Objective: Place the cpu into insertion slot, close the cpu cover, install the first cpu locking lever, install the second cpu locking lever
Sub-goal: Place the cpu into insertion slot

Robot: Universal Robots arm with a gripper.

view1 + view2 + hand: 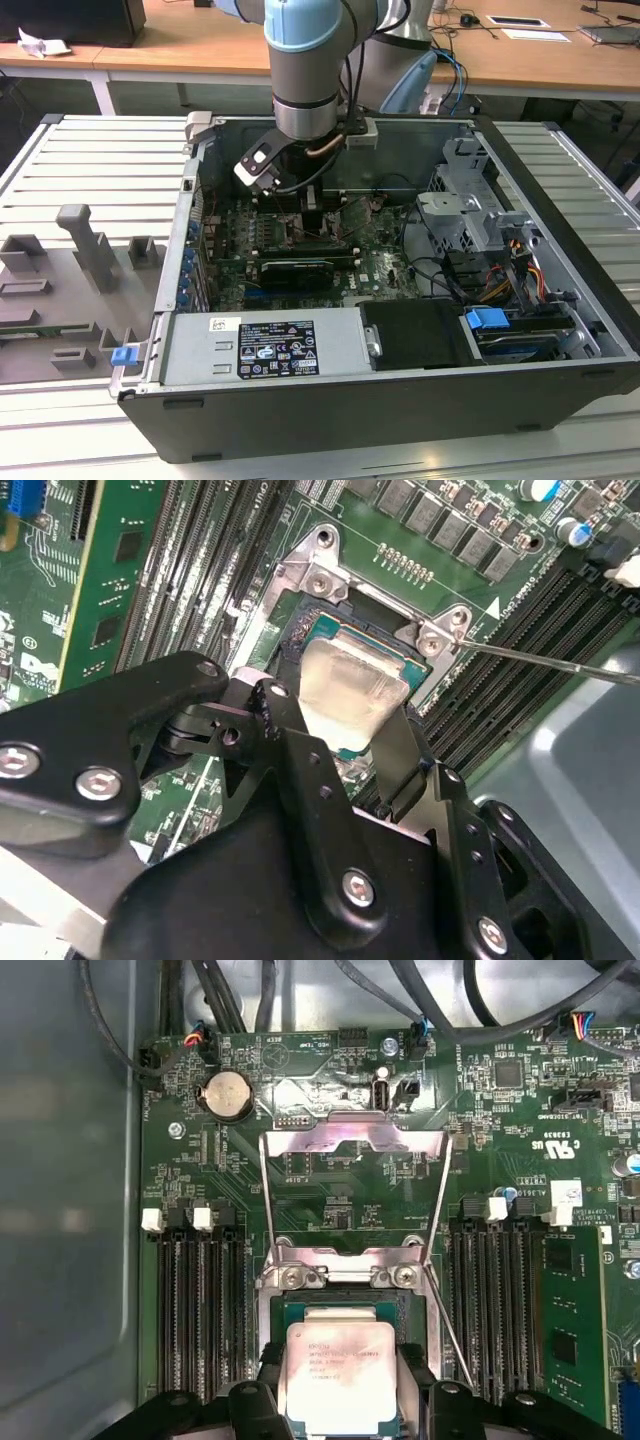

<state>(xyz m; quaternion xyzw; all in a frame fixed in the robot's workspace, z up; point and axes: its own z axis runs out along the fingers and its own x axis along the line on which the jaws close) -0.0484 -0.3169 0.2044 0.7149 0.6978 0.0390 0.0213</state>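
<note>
- The arm [305, 70] reaches down into the open PC case [560, 290], which sits on a ribbed grey surface [60, 150]. In the exterior view the hand [311, 205] is low over the green motherboard [385, 262], towards the back of the case.
- The hand [340, 720] is clamped on the cpu [345, 685]. In the second wrist view you can see a black finger [285, 725] pressed against one edge and another on the opposite edge.
- The first wrist view shows the same thing: the cpu [338, 1380] is pinched between the two fingers, silver face up, with its green edge showing around the metal lid.
- The cpu sits squarely over the insertion slot [297, 645], lined up inside the metal rim. I honestly can't tell whether it's fully seated or just above the contacts.
- The cpu cover [350, 1138] is flipped open. It stands back from its hinge at the far side of the socket, with the board visible through its big opening.
- A thin locking lever rod [545, 660] sticks out free beside the socket, not latched down.
- Long memory slots [195, 1310] run along both sides of the socket, and there's a coin battery [228, 1093] past the cover.
- Some grey fixture blocks [90, 245] sit on the surface at the exterior view's left, well apart from the case.
</note>
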